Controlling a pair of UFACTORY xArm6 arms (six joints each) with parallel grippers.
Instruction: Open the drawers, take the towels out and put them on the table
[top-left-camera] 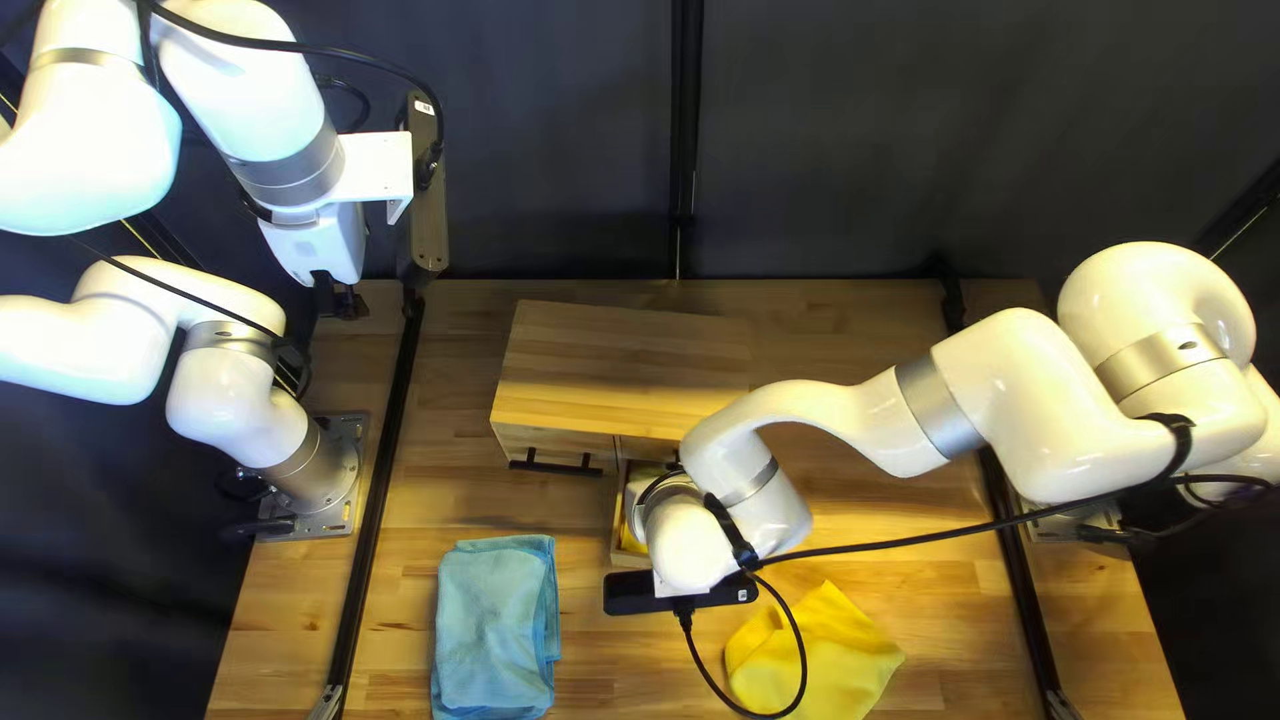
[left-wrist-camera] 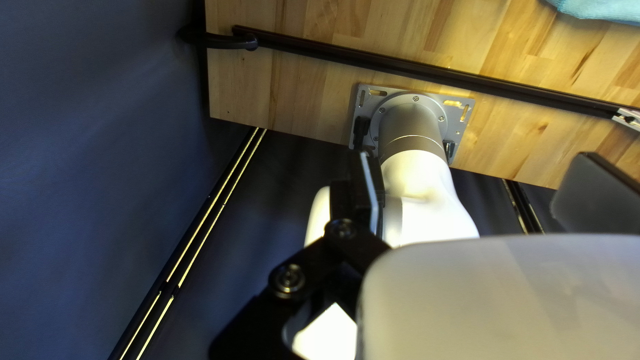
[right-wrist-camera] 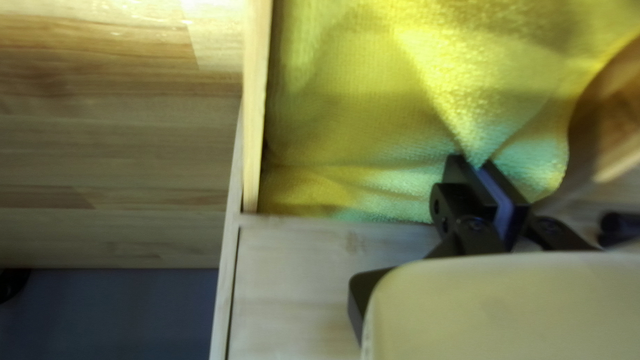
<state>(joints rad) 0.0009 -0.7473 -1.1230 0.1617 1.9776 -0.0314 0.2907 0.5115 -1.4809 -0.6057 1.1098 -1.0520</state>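
A yellow towel (right-wrist-camera: 380, 100) lies bunched inside the pulled-out drawer (top-left-camera: 617, 520) on the cabinet's (top-left-camera: 620, 365) right side. The right gripper (right-wrist-camera: 474, 175) reaches down into that drawer, its fingers pressed together on a raised fold of the cloth, pinching it from both sides. The cabinet's other drawer (top-left-camera: 555, 440) is closed, its black handle (top-left-camera: 557, 465) facing the table's near edge.

Two more towels rest on the table (top-left-camera: 950, 620) in front of the cabinet: a folded blue towel (top-left-camera: 497, 625) before the closed drawer, and a crumpled second yellow towel (top-left-camera: 815, 650) before and slightly right of the pulled-out one.

The left gripper (top-left-camera: 338, 295) hangs raised, well to the cabinet's left, above its own arm's base plate (left-wrist-camera: 415, 117) — fingers spread apart, nothing between them.
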